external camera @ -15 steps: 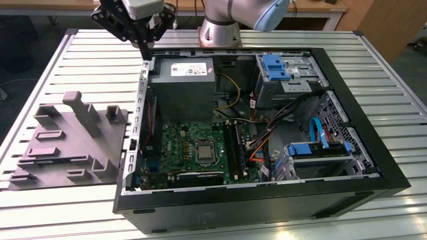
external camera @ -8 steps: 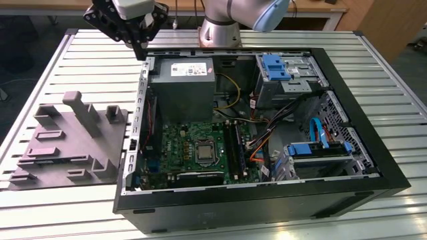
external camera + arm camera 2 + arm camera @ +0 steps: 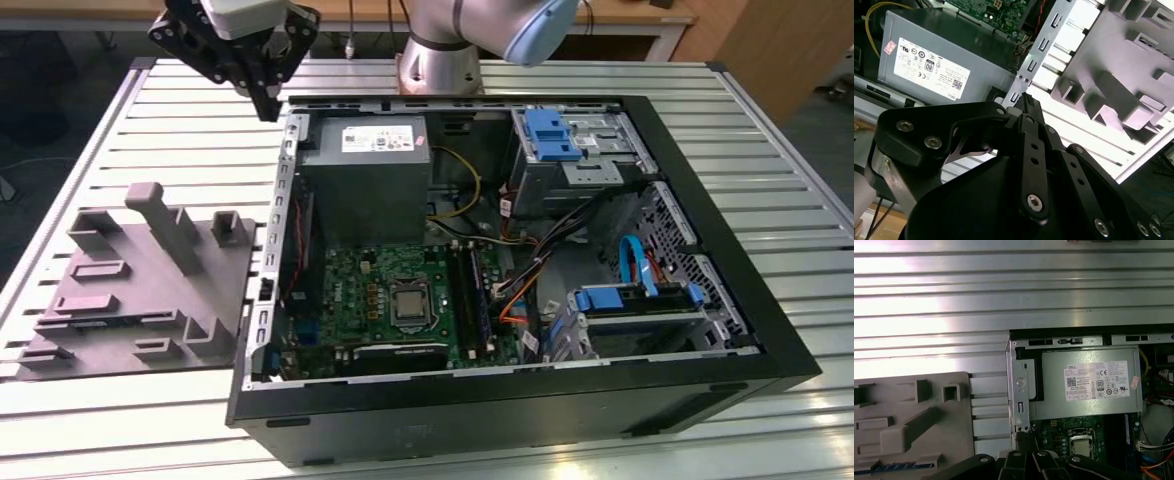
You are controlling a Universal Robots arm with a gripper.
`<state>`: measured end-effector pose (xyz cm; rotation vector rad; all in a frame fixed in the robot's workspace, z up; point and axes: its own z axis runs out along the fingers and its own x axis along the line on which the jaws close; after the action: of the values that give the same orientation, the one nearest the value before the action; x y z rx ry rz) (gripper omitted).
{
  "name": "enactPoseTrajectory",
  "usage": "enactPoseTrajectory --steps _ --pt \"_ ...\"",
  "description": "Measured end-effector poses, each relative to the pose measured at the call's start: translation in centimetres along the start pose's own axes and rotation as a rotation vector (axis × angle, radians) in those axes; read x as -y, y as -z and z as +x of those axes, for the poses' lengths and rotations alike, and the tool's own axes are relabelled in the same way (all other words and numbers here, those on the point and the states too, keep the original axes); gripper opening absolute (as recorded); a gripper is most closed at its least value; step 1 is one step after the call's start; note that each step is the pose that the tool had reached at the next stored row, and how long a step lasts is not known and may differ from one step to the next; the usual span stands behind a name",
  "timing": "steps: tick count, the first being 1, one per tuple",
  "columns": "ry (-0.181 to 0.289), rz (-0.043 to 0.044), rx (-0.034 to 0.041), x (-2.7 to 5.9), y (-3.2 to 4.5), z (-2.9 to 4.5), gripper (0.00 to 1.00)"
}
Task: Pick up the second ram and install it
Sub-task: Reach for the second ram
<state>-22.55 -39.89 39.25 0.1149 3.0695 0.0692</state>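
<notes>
Showing as a thin, flat blue strip, the second ram point(image 3: 899, 468) lies on the matte grey moulded tray point(image 3: 914, 415); the black gripper point(image 3: 1025, 98), clenched and empty, hangs by the metal computer case's point(image 3: 534, 405) corner.

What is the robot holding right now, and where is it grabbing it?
Nothing. The tool is shut, with nothing between its tips.

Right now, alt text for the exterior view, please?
The gripper, shut and empty, hangs over the corner of an open computer case near its power supply. A grey moulded fixture lies on the slatted table at the exterior view's left of the case.
</notes>
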Motion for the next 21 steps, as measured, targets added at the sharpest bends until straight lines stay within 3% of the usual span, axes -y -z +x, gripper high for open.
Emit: enactPoseTrajectory --steps 21 --pt "0.001 -0.0013 0.0166 0.35 0.25 4.77 0.1"
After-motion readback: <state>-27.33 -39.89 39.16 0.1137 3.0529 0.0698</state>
